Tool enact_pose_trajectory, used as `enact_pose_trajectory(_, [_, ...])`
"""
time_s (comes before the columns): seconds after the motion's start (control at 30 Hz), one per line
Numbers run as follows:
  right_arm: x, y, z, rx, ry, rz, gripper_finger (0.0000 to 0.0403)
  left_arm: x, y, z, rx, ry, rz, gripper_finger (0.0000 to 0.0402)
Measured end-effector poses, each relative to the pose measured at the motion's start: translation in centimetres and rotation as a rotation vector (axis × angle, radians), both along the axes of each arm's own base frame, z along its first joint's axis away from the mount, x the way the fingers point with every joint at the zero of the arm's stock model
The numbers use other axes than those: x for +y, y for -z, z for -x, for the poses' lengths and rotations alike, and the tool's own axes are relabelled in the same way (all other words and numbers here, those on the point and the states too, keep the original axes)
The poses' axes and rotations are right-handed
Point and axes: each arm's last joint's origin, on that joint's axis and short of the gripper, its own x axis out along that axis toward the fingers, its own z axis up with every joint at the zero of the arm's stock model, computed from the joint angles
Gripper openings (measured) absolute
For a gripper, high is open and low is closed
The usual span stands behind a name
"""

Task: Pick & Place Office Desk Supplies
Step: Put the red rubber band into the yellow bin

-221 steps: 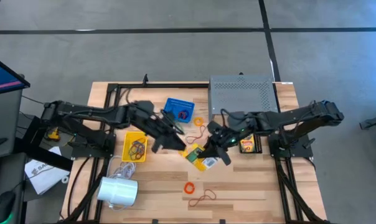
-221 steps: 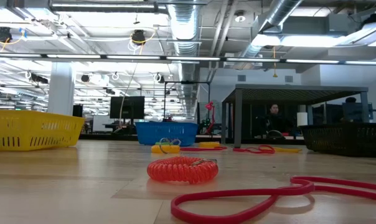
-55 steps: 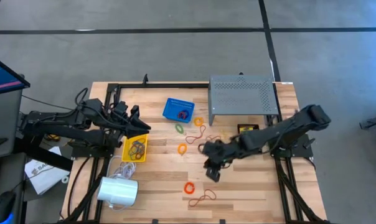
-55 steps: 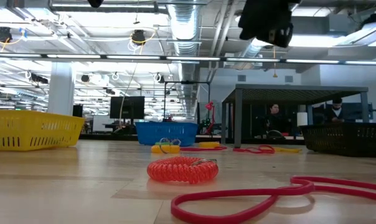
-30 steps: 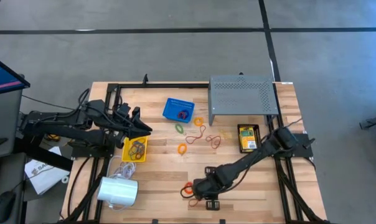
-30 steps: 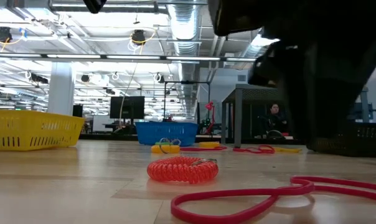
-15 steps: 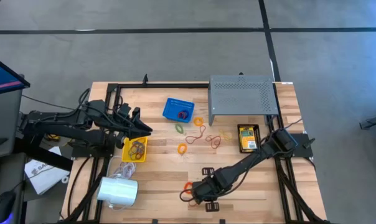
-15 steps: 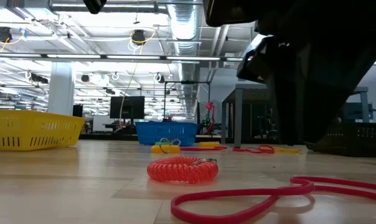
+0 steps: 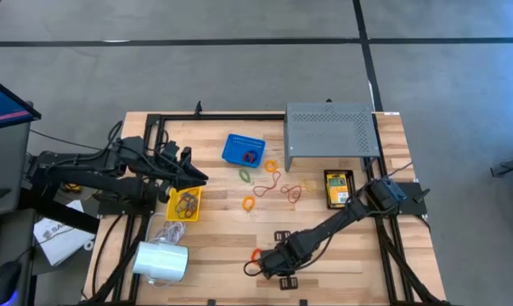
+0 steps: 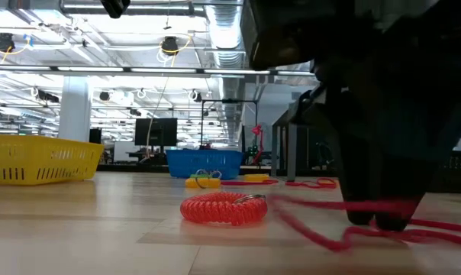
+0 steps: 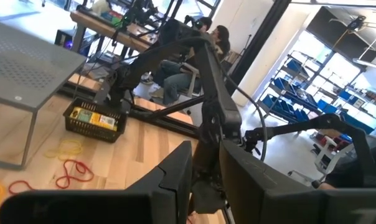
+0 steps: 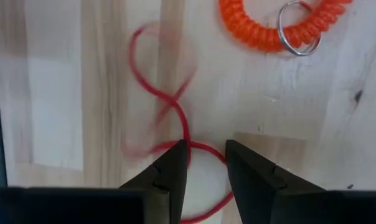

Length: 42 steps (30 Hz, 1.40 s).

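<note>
A red rubber band [image 12: 175, 118] lies twisted into a figure eight on the wooden table near its front edge. An orange coil with a metal ring [image 12: 278, 28] lies just beyond it. My right gripper [image 12: 206, 163] points down, open, its tips [image 10: 375, 223] on the table and one loop of the band between them. My left gripper [image 9: 197, 177] waits above the yellow bin [image 9: 173, 208] at the left, level, slightly open and empty. A crayon box [image 9: 337, 187] lies in a black basket at the right. My right gripper comes from above, pointing down, its fingertips on the table. One fingertip [image 12: 175, 158] meets the red band beside its crossing [image 12: 185, 138], and a loop of the band lies between the two fingers. The band stays on the table, and its free loop is blurred.
The grey perforated shelf [image 9: 329, 129] stands at the back right, with a blue bin [image 9: 244, 149] beside it. Loose rubber bands [image 9: 273, 183] are scattered mid-table. A white cylinder with a cord [image 9: 161, 262] lies at the front left. Bare wood lies right of my right gripper.
My right gripper has sunk onto the table at the red band, turning a good way. The band, which lay flat and still, has been disturbed: its near loop is drawn toward the fingertips. The orange coil has stayed put.
</note>
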Motion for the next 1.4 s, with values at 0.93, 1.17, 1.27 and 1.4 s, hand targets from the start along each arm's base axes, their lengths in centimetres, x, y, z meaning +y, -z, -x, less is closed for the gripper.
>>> enact_pose_trajectory(0.93, [-0.2,0.1,0.1,0.019,0.038,0.006,0.0002,0.0,0.0,0.0,0.003,0.001,0.0,0.0078])
enact_pose_trajectory(1.17, [-0.7,-1.4,0.2,0.008,0.095,-0.02,0.0001,0.0,0.0,0.0,0.003,0.0,0.0,0.0078])
enact_pose_trajectory(1.27, [-0.8,-2.5,0.3,-0.02,0.115,-0.029,0.0001,0.0,0.0,0.0,0.003,0.001,0.0,0.0078])
enact_pose_trajectory(1.4, [-1.0,-3.9,0.4,-0.063,0.156,-0.022,0.0,0.0,0.0,0.0,0.003,0.001,0.0,0.0078])
